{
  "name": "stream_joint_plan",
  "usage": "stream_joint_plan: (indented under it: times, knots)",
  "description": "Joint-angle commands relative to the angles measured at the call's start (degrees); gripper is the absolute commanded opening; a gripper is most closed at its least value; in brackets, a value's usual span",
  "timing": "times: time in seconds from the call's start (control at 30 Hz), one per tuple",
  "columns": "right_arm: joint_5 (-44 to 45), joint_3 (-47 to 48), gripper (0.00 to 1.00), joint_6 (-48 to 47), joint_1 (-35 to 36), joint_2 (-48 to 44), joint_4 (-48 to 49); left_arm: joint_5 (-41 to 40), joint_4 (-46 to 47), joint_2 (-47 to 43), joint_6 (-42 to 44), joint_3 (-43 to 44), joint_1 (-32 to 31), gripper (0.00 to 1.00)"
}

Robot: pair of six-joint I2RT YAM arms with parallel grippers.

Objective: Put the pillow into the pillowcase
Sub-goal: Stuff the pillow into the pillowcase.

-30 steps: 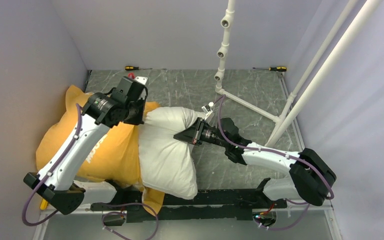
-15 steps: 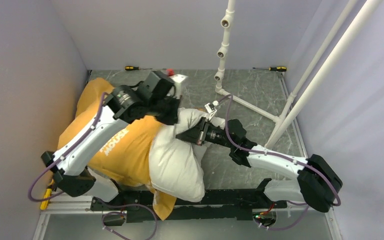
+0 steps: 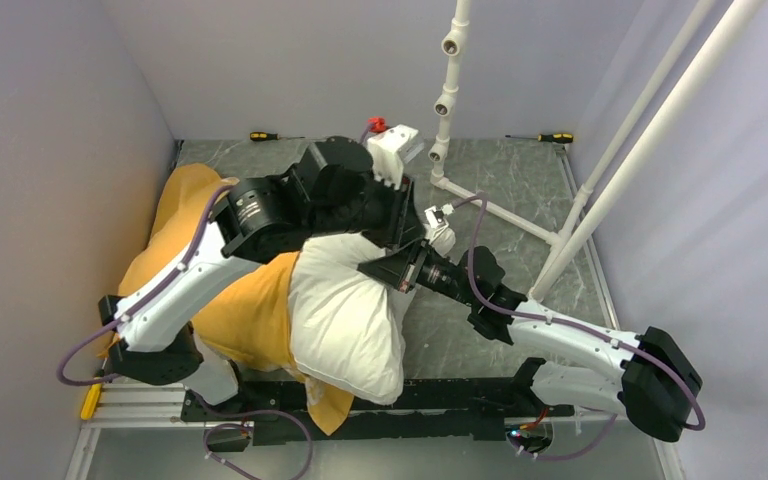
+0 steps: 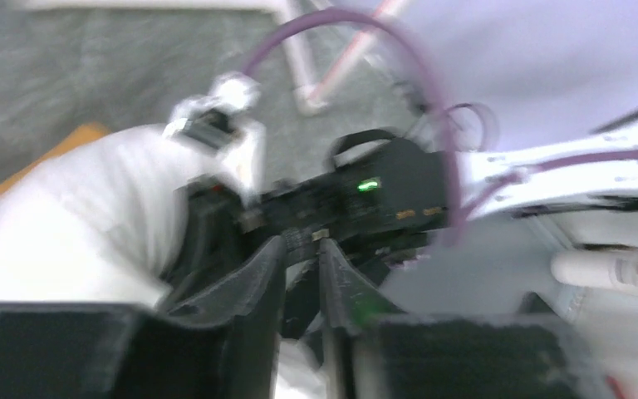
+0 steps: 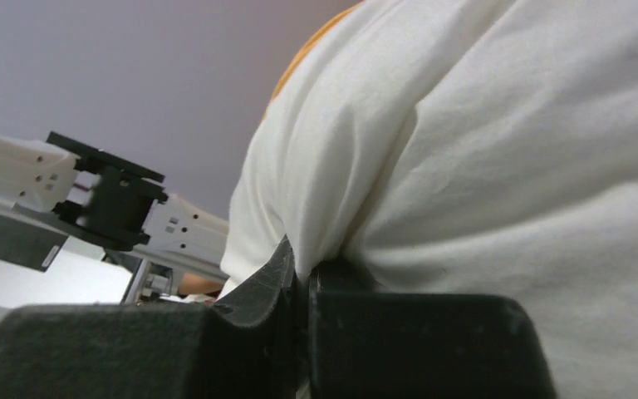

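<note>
The white pillow (image 3: 345, 320) lies across the table's middle, its left part inside the orange-yellow pillowcase (image 3: 245, 320), which is bunched at the left under my left arm. My right gripper (image 3: 388, 272) is shut on a fold of the pillow's right end; the right wrist view shows the white fabric (image 5: 507, 125) pinched between its jaws (image 5: 303, 266), with an orange sliver of the pillowcase (image 5: 316, 41) behind. My left gripper (image 3: 403, 228) hovers over that same end, right beside the right gripper. In the blurred left wrist view its jaws (image 4: 303, 243) stand almost together with nothing between them, above the pillow (image 4: 91, 216).
A white pipe frame (image 3: 450, 100) stands at the back right, with slanted poles (image 3: 650, 130) to its right. Two screwdrivers (image 3: 265, 135) (image 3: 555, 137) lie along the back wall. Walls close in on the left and right. The arm bases and a black rail (image 3: 440, 400) run along the near edge.
My left arm swung from the pillowcase at the left up and right over the pillow to the right gripper. The pillowcase shifted right onto the pillow. The right gripper kept its hold.
</note>
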Motion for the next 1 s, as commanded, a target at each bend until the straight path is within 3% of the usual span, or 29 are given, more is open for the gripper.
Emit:
stream_joint_plan:
  times: [0.0,0.07,0.13,0.17,0.37,0.53,0.6,0.67,0.77,0.97]
  knots:
    - [5.3,-1.9,0.0,-0.5,0.1,-0.6,3.4,-26.0,-12.4,-8.6,0.0,-5.1,0.1,0.44]
    - [5.3,-2.8,0.0,0.1,0.1,-0.4,2.8,-33.9,-16.9,-12.9,-0.9,-10.2,0.1,0.76]
    - [5.0,-3.3,0.0,0.5,0.1,-0.1,2.6,-39.1,-22.5,-15.5,-3.2,-13.8,0.1,0.94]
    - [4.8,-3.7,0.0,0.7,0.1,0.1,2.7,-40.8,-25.6,-16.5,-4.4,-16.4,0.1,0.96]
    - [3.0,-3.4,0.0,1.2,0.1,2.1,3.5,-48.1,-31.8,-15.1,-9.2,-25.6,0.1,0.93]
    - [1.4,-3.0,0.0,1.8,0.1,3.7,4.5,-54.7,-36.4,-10.8,-13.2,-25.5,0.1,0.85]
    - [1.5,-3.3,0.0,1.8,0.1,3.3,4.2,-55.3,-34.1,-10.7,-10.7,-27.3,0.5,0.82]
    - [2.0,-3.7,0.0,1.8,0.1,2.7,3.9,-54.1,-30.5,-11.5,-7.3,-30.2,2.2,0.74]
    - [2.1,-3.7,0.0,1.6,0.1,2.3,2.7,-54.2,-30.2,-12.4,-6.6,-30.8,4.9,0.55]
    - [1.6,-4.8,0.0,2.6,0.1,2.8,3.7,-54.6,-30.0,-13.2,-1.9,-31.0,11.5,0.67]
